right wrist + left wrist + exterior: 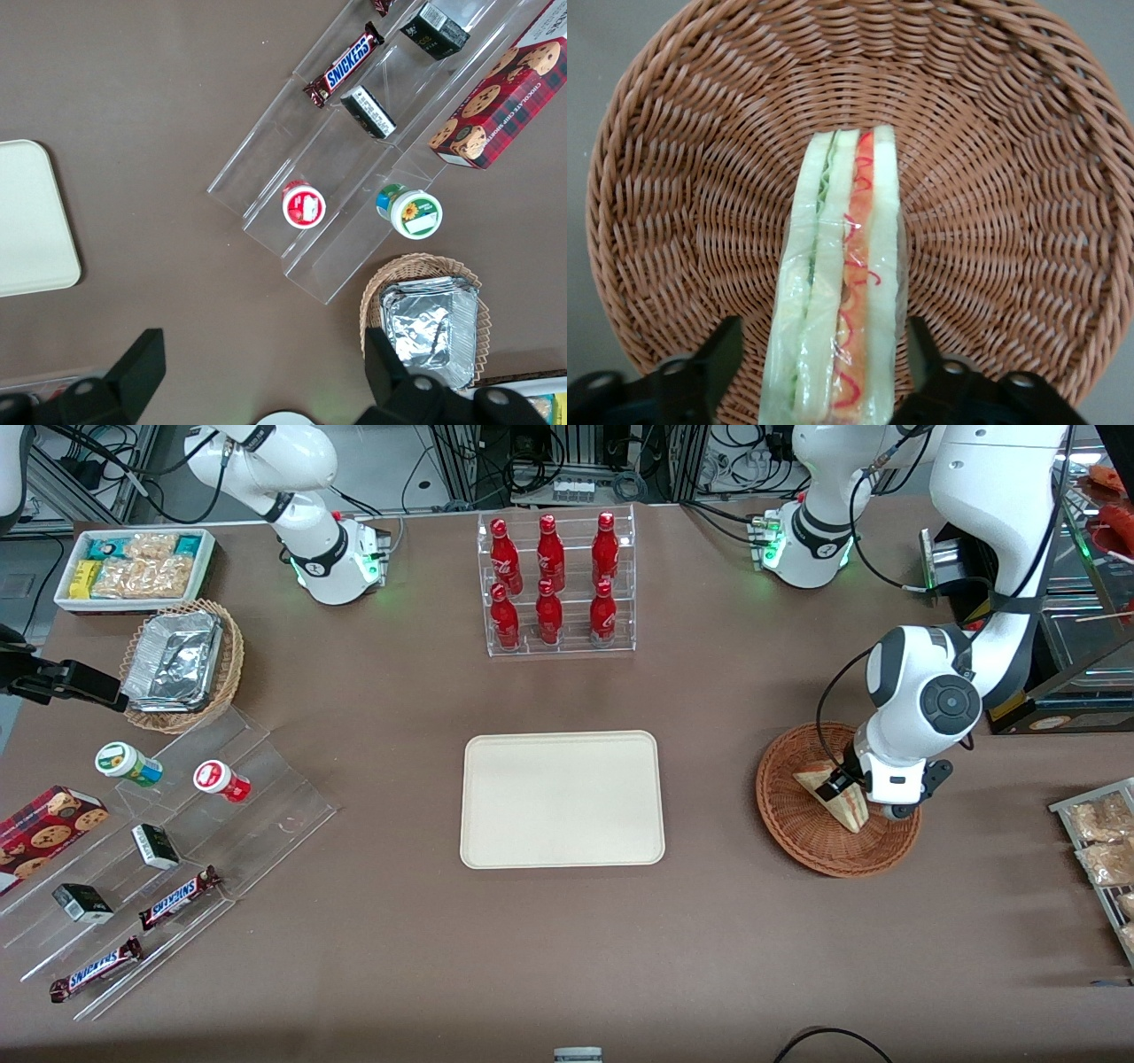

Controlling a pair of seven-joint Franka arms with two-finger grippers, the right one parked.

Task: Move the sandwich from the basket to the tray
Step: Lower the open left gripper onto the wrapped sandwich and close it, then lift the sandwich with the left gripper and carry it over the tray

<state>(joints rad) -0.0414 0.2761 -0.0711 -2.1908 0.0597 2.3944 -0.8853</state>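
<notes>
The sandwich (840, 802) is a plastic-wrapped wedge of pale bread lying in the reddish-brown wicker basket (802, 841). In the left wrist view its cut edge (842, 292) shows red and green filling, with the basket's weave (992, 177) all around it. My left gripper (842, 784) is over the basket and open. Its black fingers (726, 350) stand one on each side of the sandwich's wide end, each with a small gap to the wrap, so the gripper (824, 329) straddles it. The cream tray (562, 799) lies flat at the table's middle, toward the parked arm from the basket.
A clear rack of red bottles (556, 584) stands farther from the front camera than the tray. A tan basket of foil trays (182, 664), a white snack bin (133, 567) and a clear stepped stand with snacks (168, 841) lie toward the parked arm's end. Snack packets (1099, 833) lie past the basket.
</notes>
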